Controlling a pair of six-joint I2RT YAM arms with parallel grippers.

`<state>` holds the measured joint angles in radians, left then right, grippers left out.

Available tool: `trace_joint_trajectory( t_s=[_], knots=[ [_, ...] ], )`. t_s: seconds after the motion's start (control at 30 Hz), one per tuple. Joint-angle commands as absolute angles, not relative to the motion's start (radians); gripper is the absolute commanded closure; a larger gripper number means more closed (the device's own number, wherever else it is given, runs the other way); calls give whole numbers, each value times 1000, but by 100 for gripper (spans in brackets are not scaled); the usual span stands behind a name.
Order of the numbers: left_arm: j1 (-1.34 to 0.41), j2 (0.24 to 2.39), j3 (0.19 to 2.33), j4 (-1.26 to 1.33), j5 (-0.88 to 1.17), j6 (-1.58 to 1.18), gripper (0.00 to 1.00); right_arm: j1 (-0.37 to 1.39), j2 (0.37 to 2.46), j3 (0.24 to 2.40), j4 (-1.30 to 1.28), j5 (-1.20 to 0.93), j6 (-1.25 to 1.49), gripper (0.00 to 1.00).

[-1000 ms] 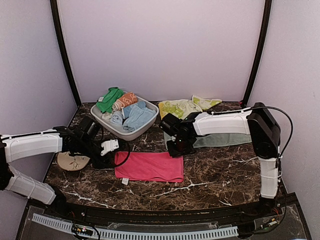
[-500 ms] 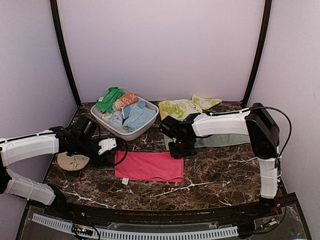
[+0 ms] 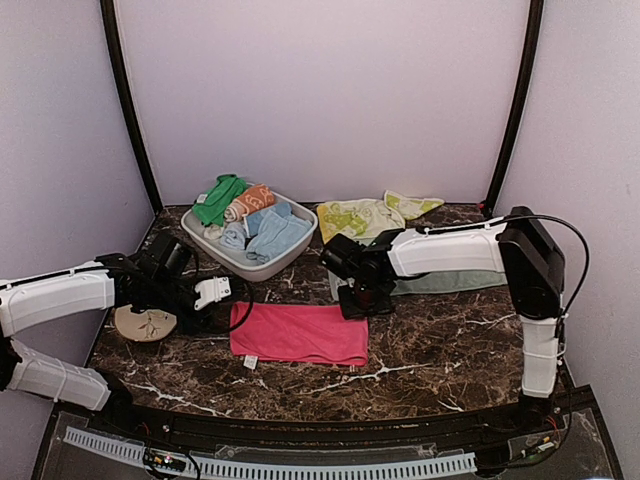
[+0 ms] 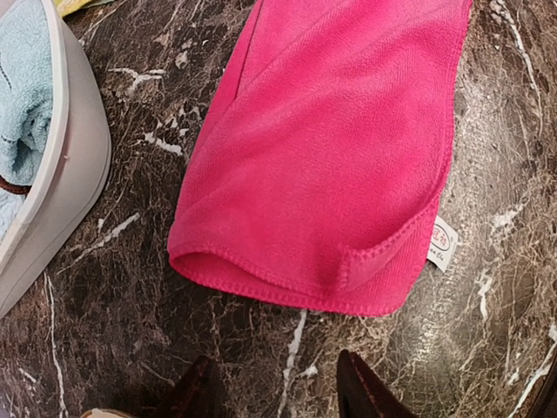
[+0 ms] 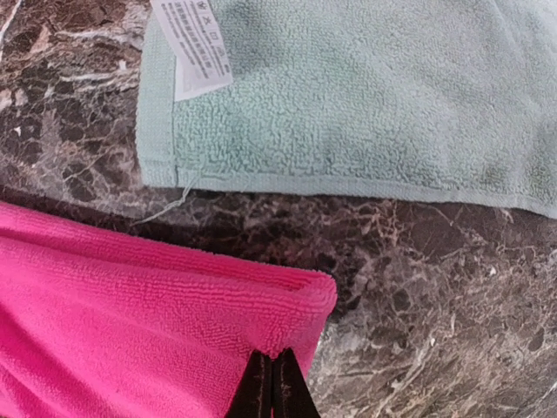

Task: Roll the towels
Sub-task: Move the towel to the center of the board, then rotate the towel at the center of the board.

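On the bench [image 3: 430, 345], the right hand [image 5: 271, 383] barely pinches the pink towel [image 3: 300, 332], which may slip; left hand [image 4: 277, 376] spread.

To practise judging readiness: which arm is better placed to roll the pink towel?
Right arm, likely: jaws pinched shut on a corner of the pink towel. Left arm: jaws hang open, short of it.

Was a robot-lab test booth, not a home: plain lilac wall panels [image 3: 320, 100] closed it in on 3 sides w/ black corner poles [image 3: 132, 120], 2 white robot arms [image 3: 60, 295] reached over a dark marble-look tabletop [image 3: 440, 350], & a slotted white cable duct [image 3: 300, 467] ran along its near edge.
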<state>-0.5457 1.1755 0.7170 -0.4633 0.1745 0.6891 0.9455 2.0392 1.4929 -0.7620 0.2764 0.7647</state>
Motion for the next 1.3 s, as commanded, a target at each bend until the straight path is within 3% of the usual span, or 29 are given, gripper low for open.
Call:
trace_joint_trajectory(
  t_s=[0.0,0.23,0.43,0.53,0.87,1.07,1.27],
  knots=[
    [-540,1155,699,-482,165,705,51,924,1907,1394,-686,228,771,100],
    [-539,1156,701,-488,159,711,51,845,1702,1005,-345,46,803,100],
    [-538,1173,718,-486,181,711,51,805,1665,804,-248,3,817,100],
    [-539,1196,758,-492,220,711,51,802,1671,822,-307,33,798,99],
    [-680,1414,933,-428,331,654,50,800,1575,1043,-494,65,715,81],
    [-783,1559,944,-321,281,640,53,807,1746,1028,-422,1,697,86],
    [-805,1635,911,-282,173,695,56,810,1721,878,-366,-5,717,92]
  ],
)
